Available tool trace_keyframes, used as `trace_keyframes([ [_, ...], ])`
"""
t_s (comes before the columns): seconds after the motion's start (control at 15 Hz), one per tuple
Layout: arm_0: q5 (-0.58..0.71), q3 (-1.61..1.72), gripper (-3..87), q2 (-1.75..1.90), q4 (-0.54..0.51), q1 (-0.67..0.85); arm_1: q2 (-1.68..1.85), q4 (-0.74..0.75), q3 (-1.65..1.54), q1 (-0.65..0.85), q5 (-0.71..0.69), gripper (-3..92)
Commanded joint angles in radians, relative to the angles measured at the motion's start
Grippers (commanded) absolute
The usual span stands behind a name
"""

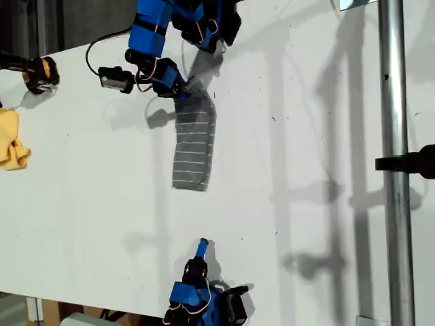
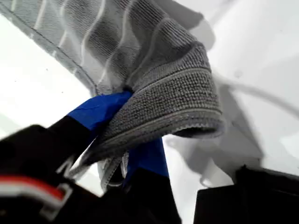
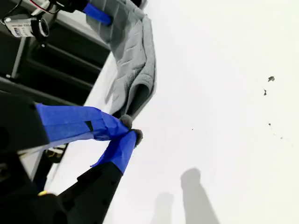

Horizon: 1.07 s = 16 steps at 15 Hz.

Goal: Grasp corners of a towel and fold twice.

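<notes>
Exterior view: white table (image 1: 326, 136), two blue arms, one at the top edge, one at the bottom edge.
Towel (image 1: 194, 146): grey, white-striped, folded into a narrow strip near the table's middle; upper end lifted, the rest hanging down to the table.
My first tool (image 2: 122, 140): clenched on the towel's bunched upper end, fabric draped over its blue tips.
My second tool (image 3: 130, 133): tips pressed together, holding nothing; towel well apart from it.
Yellow cloth (image 1: 12, 139): exterior view's left edge.
</notes>
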<state>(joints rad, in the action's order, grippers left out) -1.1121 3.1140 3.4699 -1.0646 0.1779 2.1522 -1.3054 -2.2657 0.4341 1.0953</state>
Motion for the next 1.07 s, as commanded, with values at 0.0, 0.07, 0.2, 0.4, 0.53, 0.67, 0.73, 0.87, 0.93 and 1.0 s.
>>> trace_keyframes([
  [0.0,-0.003,0.005,-1.4,0.005,-0.002,0.006,-0.026,0.103,0.156,-0.067,-0.008,-0.2],
  [0.07,-0.002,0.005,-1.4,0.005,-0.002,0.008,-0.081,0.149,0.23,-0.092,-0.021,-0.2],
  [0.2,-0.003,0.005,-1.4,0.005,-0.002,0.008,-0.235,0.189,0.405,-0.126,-0.044,-0.2],
  [0.4,-0.003,0.005,-1.4,0.005,-0.003,0.006,-0.451,0.215,0.658,-0.16,-0.08,-0.2],
  [0.53,-0.003,0.005,-1.4,0.005,-0.003,0.006,-0.58,0.222,0.801,-0.169,-0.101,-0.2],
  [0.67,-0.003,0.005,-1.4,0.005,-0.003,0.005,-0.684,0.256,0.864,-0.17,-0.106,-0.2],
  [0.73,-0.003,0.005,-1.4,0.005,-0.005,0.005,-0.724,0.282,0.867,-0.167,-0.106,-0.2],
  [0.87,-0.002,0.005,-1.4,0.005,-0.005,0.005,-0.813,0.354,0.867,-0.166,-0.1,-0.2],
  [0.93,-0.002,0.005,-1.4,0.005,-0.005,0.005,-0.862,0.396,0.871,-0.169,-0.098,-0.2],
  [1.0,0.0,0.005,-1.4,0.005,-0.005,0.006,-0.902,0.433,0.884,-0.173,-0.097,-0.2],
])
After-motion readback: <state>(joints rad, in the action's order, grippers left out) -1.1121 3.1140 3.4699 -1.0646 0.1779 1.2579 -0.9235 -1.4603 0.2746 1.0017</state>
